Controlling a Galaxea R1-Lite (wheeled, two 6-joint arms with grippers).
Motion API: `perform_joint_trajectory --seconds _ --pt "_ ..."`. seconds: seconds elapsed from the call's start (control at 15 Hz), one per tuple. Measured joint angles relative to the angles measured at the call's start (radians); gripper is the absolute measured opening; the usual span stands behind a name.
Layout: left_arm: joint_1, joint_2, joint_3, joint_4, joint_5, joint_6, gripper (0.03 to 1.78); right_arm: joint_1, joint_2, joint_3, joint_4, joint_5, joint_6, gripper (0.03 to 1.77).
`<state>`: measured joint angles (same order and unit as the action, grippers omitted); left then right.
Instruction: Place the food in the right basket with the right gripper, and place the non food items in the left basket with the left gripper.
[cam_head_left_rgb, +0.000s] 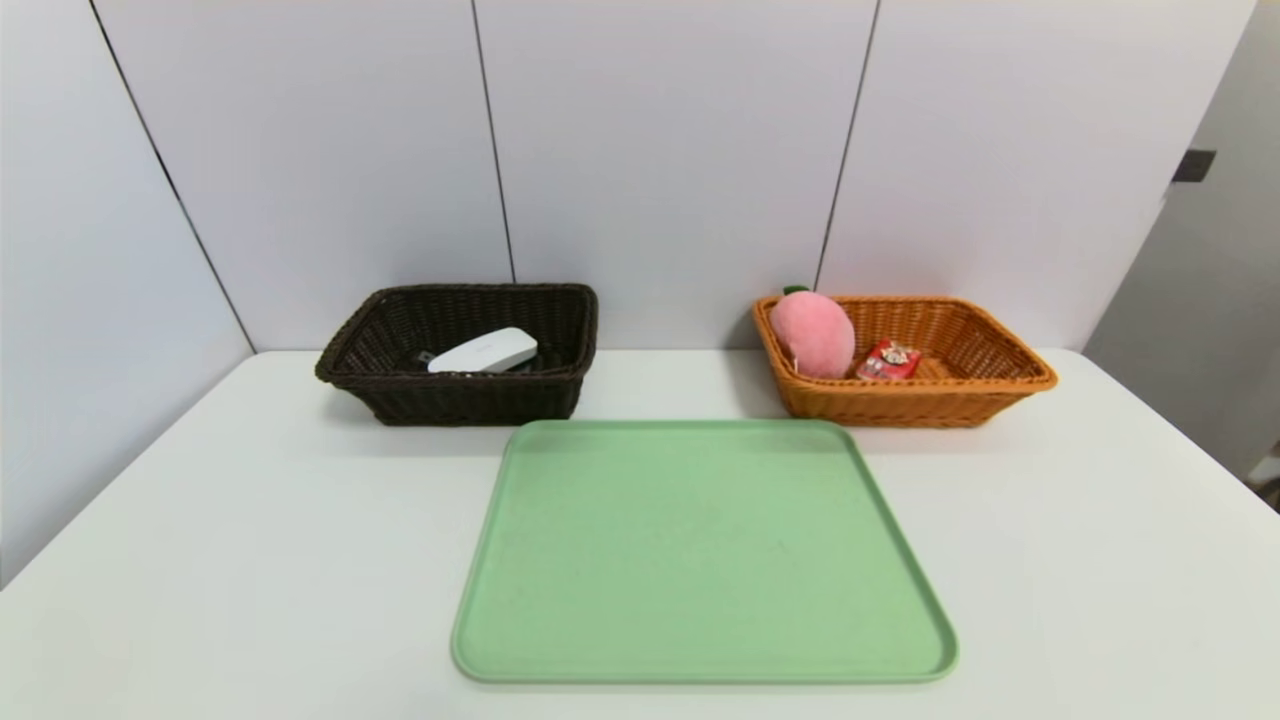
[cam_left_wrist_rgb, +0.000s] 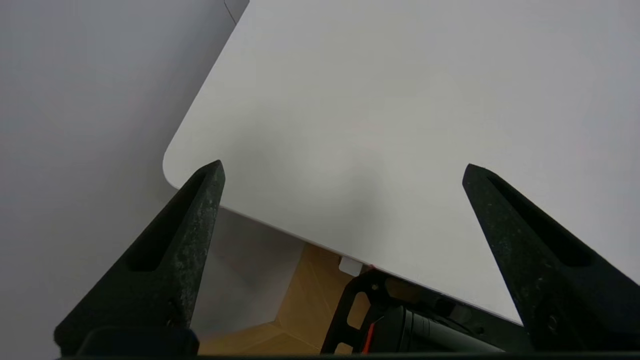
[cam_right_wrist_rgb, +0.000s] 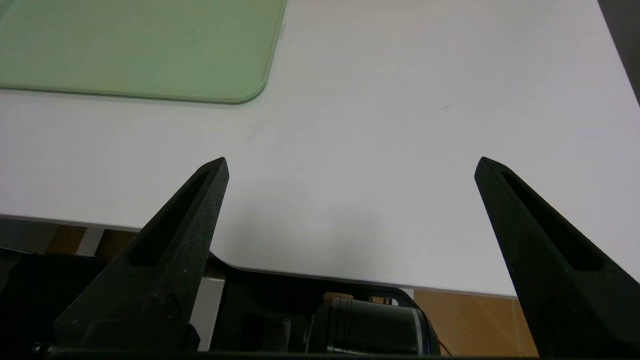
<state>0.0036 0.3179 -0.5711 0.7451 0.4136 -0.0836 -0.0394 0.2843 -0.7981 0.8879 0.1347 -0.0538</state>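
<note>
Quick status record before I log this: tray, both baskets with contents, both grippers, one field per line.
tray: flat green plastic tray, nothing on it
left basket: dark brown woven wicker basket, holds white rounded oblong case; other contents unclear
right basket: orange-tan woven wicker basket, holds pink plush peach and small red drink carton
left gripper: open, empty, at table corner
right gripper: open, empty, near table edge

On the table (cam_head_left_rgb: 200, 520) the tray (cam_head_left_rgb: 700, 550) lies at the centre. The left basket (cam_head_left_rgb: 460, 395) sits at eleven o'clock from the tray, the right basket (cam_head_left_rgb: 960, 400) at one o'clock, both against the wall (cam_head_left_rgb: 660, 150). An oblong case (cam_head_left_rgb: 483, 352) lies in the left basket. In the right basket, the peach (cam_head_left_rgb: 812, 334) leans at the nine o'clock end, the carton (cam_head_left_rgb: 889, 360) just beside it at three o'clock.
</note>
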Motion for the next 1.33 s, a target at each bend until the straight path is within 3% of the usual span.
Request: perform_joint_trajectory --seconds 0.4,0.73,1.0,1.13,1.33 --pt "0.019 -0.150 0.160 -0.110 -0.007 0.093 1.69 0.028 -0.116 0.086 0.002 -0.013 -0.006 1.70" --pt "0.014 -0.286 0.252 -0.224 -0.078 0.166 1.69 0.037 -0.251 0.191 -0.086 -0.046 -0.028 1.70" --pt "0.013 -0.316 0.420 -0.556 -0.161 0.187 1.69 0.038 -0.281 0.397 -0.421 -0.131 -0.054 1.70" --pt "0.013 -0.318 0.488 -0.714 -0.200 0.220 1.69 0.038 -0.284 0.554 -0.630 -0.187 -0.117 1.70" --pt "0.013 -0.320 0.524 -0.757 -0.320 0.220 1.69 0.038 -0.286 0.752 -0.946 -0.219 -0.224 1.70"
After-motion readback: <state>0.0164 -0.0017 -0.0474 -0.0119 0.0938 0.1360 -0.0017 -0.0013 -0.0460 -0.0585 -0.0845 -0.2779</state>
